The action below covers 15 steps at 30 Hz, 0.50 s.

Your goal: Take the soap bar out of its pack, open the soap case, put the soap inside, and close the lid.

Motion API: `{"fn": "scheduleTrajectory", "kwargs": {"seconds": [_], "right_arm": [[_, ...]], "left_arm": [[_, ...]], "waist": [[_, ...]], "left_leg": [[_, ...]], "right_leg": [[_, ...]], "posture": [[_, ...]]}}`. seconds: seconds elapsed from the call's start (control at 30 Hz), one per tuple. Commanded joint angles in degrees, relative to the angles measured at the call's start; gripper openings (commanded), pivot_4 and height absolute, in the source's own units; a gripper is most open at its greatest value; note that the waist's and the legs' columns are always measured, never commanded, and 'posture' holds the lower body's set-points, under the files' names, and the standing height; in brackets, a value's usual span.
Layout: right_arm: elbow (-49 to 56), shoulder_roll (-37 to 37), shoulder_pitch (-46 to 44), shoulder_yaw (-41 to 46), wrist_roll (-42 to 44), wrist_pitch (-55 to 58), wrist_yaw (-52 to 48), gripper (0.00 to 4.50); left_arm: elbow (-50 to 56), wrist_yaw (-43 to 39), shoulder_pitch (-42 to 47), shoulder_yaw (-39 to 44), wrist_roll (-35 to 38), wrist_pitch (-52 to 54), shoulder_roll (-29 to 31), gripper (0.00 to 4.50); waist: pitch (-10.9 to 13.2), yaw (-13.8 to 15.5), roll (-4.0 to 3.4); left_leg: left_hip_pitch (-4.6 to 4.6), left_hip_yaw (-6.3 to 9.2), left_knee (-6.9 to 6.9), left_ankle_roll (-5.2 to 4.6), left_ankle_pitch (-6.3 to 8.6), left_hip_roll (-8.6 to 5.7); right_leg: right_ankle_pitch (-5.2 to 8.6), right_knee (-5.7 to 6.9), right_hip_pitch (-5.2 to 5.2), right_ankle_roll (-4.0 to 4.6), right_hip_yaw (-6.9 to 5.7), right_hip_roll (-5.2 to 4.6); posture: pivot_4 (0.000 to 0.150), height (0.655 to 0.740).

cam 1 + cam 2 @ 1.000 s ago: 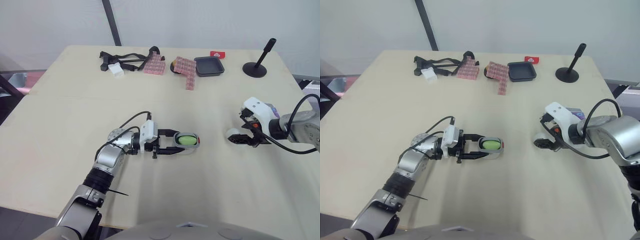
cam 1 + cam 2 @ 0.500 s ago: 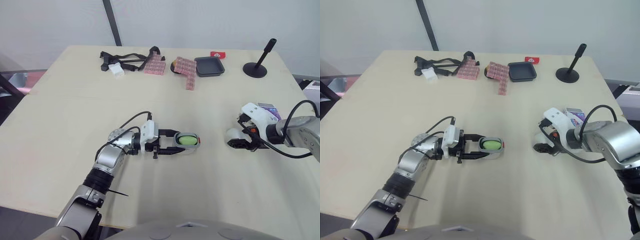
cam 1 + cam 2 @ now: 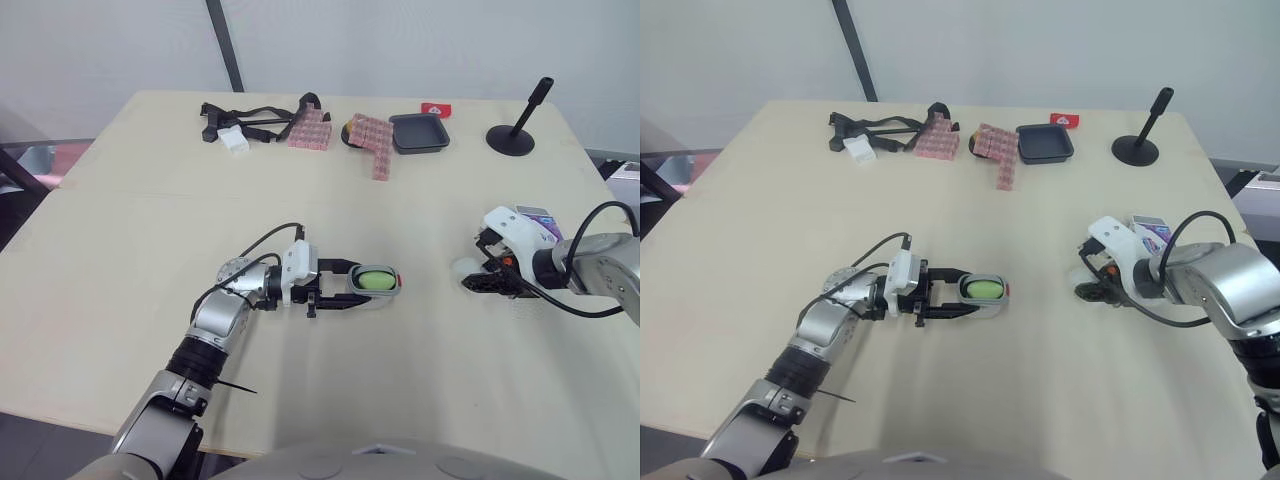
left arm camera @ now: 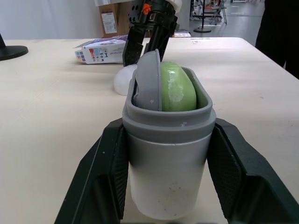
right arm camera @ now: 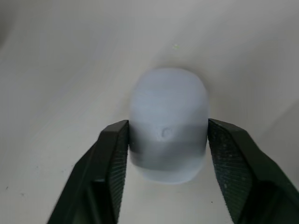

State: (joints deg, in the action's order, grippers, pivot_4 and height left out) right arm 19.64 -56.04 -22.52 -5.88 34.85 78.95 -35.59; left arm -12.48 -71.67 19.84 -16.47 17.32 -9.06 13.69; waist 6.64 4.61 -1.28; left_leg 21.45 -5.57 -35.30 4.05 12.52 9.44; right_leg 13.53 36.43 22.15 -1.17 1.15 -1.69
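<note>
Left pincer [image 3: 350, 284] level, clasping soap case [image 4: 168, 186], right pincer [image 5: 168, 129] low, clamping lid [image 5: 168, 93]

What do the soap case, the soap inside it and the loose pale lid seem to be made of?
Soap case: grey plastic, probably; matt, smooth moulded walls with small specks.
Soap: solid green bar, waxy, slightly glossy sheen.
Lid: pale plastic, it seems; matt, softly rounded, one small dimple.
</note>
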Motion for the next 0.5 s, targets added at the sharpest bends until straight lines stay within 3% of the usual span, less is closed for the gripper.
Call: {"fn": "scheduleTrajectory", "kwargs": {"seconds": [0.03, 0.5], "right_arm": [[0.5, -0.3, -0.1, 0.3, -0.9, -1.0, -0.5, 1.92], [2.6, -5.3, -2.6, -3.4, -3.2, -12.5, -11.4, 1.92]], "left_arm": [[1.1, 0.1, -0.4, -0.3, 0.0, 0.4, 0.3, 1.87], [0.8, 0.3, 0.0, -0.3, -0.1, 0.6, 0.0, 1.87]], "waist": [[0.0, 0.0, 0.00], [0.0, 0.0, 0.00]], "left_leg": [[0.00, 0.00, 0.00, 0.00, 0.00, 0.00], [0.00, 0.00, 0.00, 0.00, 0.00, 0.00]], "right_leg": [[0.00, 0.00, 0.00, 0.00, 0.00, 0.00], [0.00, 0.00, -0.02, 0.00, 0.00, 0.00]], "posture": [[0.150, 0.7400], [0.150, 0.7400]]}}
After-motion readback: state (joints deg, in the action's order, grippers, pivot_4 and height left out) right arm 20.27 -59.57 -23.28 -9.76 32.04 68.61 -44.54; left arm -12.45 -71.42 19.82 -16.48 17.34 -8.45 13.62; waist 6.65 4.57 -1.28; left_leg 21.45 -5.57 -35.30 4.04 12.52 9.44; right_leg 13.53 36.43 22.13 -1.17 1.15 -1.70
